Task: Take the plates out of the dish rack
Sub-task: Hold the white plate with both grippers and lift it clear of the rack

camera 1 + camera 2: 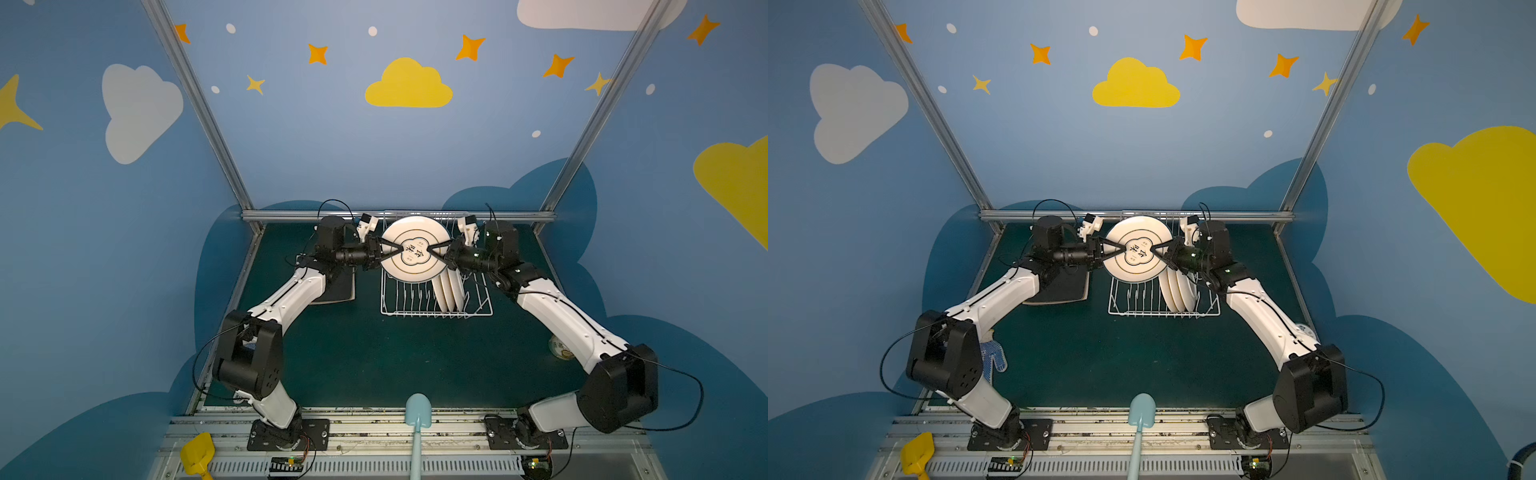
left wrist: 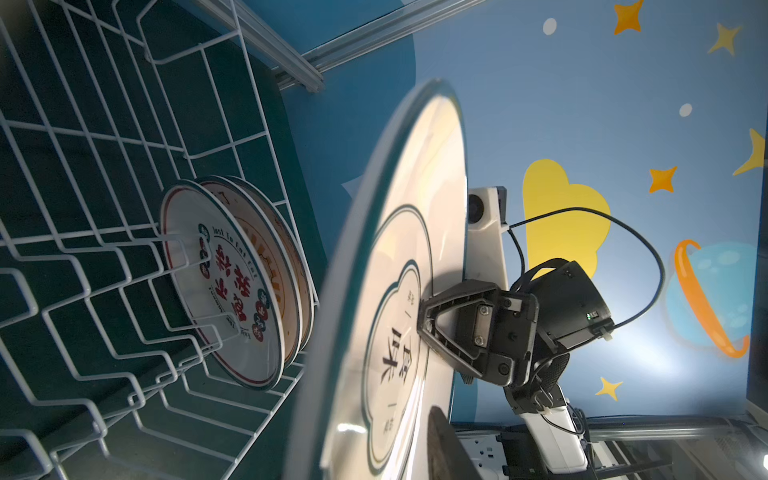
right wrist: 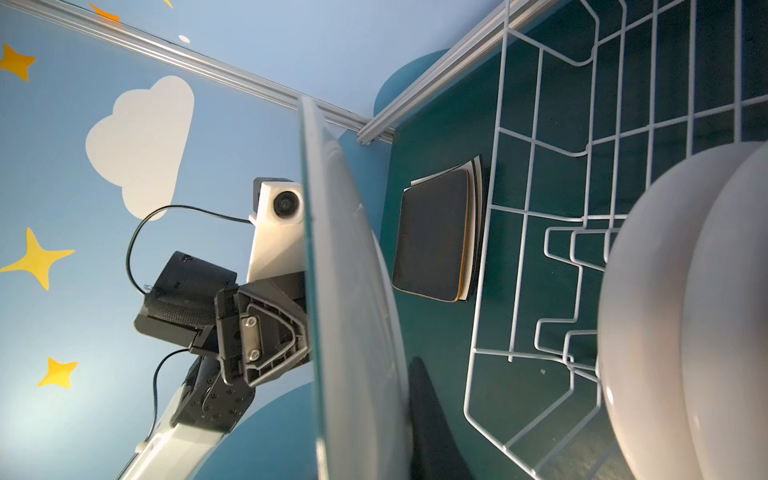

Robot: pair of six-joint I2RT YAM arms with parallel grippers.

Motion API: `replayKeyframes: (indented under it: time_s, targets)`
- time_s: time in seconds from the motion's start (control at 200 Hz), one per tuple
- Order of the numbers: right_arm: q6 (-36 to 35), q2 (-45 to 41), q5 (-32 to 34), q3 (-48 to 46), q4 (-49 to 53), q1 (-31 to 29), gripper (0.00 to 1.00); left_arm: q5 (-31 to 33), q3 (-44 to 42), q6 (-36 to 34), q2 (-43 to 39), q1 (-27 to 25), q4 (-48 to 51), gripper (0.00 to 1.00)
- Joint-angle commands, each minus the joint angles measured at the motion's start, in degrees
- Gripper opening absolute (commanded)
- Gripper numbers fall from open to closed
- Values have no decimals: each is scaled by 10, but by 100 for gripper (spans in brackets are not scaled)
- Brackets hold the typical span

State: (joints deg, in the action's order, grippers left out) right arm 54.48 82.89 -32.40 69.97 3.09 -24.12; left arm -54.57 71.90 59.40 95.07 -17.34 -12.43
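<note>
Right fingers [image 2: 469, 316] tight on the round plate [image 1: 409, 228] — left fingers [image 3: 251, 336] astride its opposite edge, grip unclear.

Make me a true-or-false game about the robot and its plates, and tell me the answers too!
1. A round white plate with dark writing is held up over the dish rack. True: the lifted plate is above the dish rack.
2. The rack has no plates left in it. False: three round plates stand on edge in it.
3. A black square plate lies on the table beside the rack. True: the black plate tops a small stack there.
4. The right tool is wide open and holds nothing. False: the right tool is shut on the lifted plate.
</note>
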Motion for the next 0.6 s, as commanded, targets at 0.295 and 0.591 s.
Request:
replayKeyframes:
  time_s: [0.295, 0.591]
  targets:
    - [4, 3, -15, 16, -35, -3, 0, -5, 15, -2, 6, -2, -4, 3]
    - [-24, -18, 14, 12, -15, -2, 43, -5, 18, -1, 0, 1, -1, 3]
